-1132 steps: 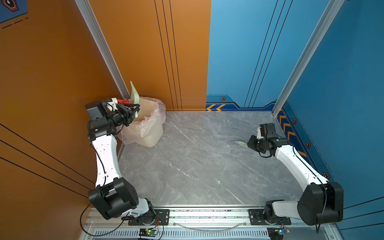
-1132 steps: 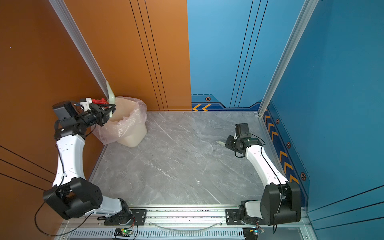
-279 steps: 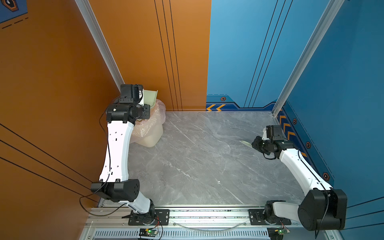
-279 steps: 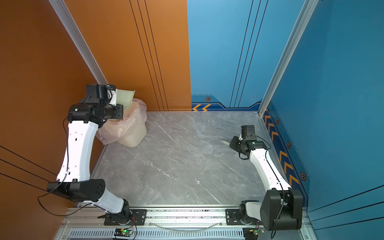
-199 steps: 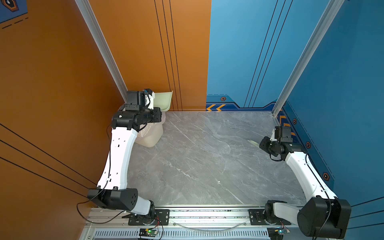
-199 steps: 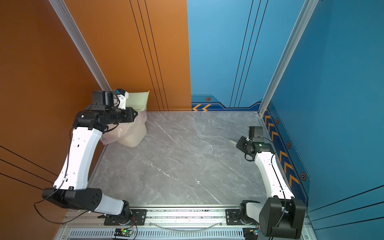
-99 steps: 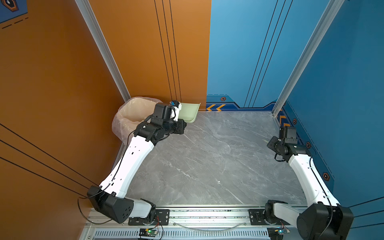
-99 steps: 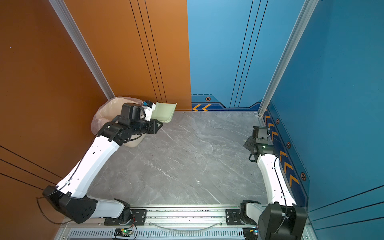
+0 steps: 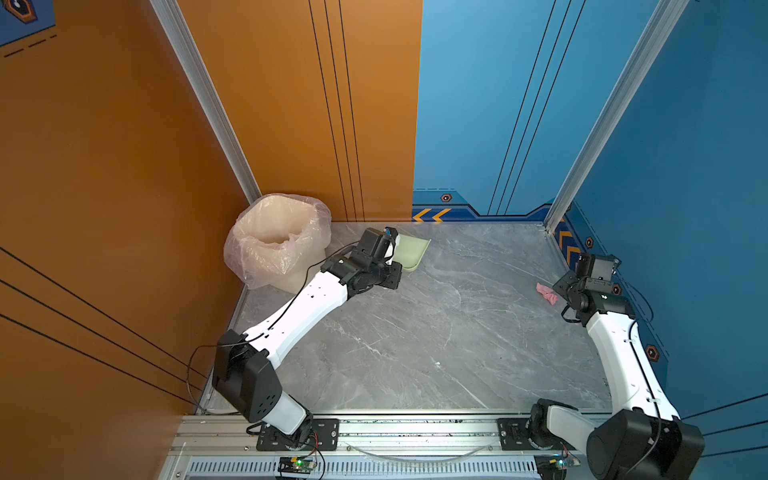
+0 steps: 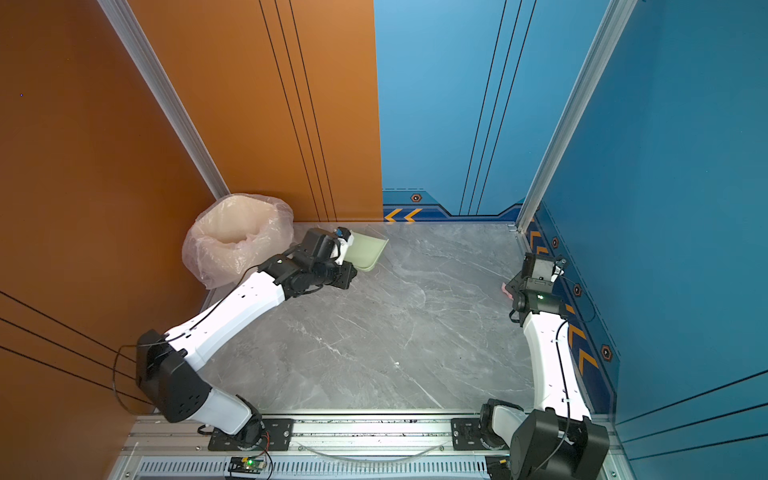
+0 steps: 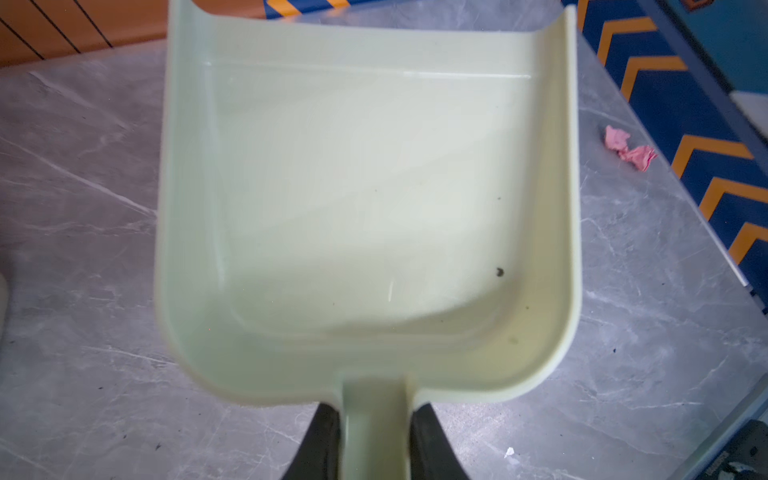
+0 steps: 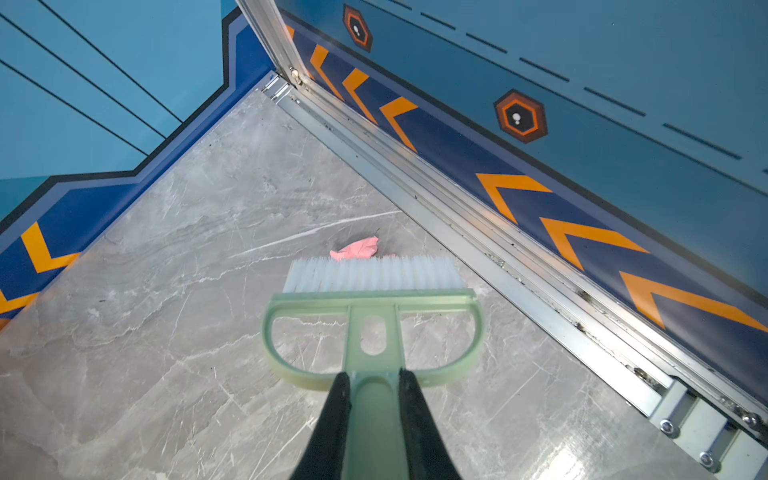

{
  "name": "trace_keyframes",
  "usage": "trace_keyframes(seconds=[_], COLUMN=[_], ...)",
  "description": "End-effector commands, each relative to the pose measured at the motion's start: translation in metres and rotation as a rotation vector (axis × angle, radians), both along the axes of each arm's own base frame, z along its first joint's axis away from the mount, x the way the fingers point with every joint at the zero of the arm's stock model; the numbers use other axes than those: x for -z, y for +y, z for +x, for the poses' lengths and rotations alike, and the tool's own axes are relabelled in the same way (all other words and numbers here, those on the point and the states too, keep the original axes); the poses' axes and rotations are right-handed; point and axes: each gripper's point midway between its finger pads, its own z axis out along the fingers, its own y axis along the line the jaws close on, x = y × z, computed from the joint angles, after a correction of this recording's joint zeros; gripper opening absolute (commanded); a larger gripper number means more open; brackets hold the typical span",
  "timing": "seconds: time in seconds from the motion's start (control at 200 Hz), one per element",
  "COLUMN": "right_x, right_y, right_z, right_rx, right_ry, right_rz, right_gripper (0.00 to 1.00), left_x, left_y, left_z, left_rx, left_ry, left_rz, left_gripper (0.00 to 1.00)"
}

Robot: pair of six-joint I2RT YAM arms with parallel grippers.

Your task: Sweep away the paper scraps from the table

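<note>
Pink scrap (image 9: 546,293), the only one I see left, lies by the surface's (image 9: 436,332) right edge, just beside the brush (image 12: 374,286) the right jaws squeeze. Left jaws squeeze the empty dustpan (image 11: 365,187).

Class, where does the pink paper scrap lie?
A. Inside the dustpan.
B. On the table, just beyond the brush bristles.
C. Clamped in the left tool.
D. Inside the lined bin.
B: the pink paper scrap lies on the table just past the bristles of the brush, and the dustpan holds no paper.
</note>
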Motion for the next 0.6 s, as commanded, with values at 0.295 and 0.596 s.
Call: trace_keyframes(seconds=[0.295,0.596], right_x=[0.023,0.042], right_y=[-0.027,-0.031], right_z=[-0.004,0.000], right_rx=[0.100,0.101], right_ry=[0.037,0.074], right_rz=[0.025,0.050], right_gripper=[0.00,0.00], left_x=[0.065,0.103], left_y=[-0.041,-0.064], left_z=[-0.006,-0.013], left_rx=[0.060,0.093], left_ry=[0.043,0.096], left_rz=[0.158,0.214], left_gripper=[0.00,0.00])
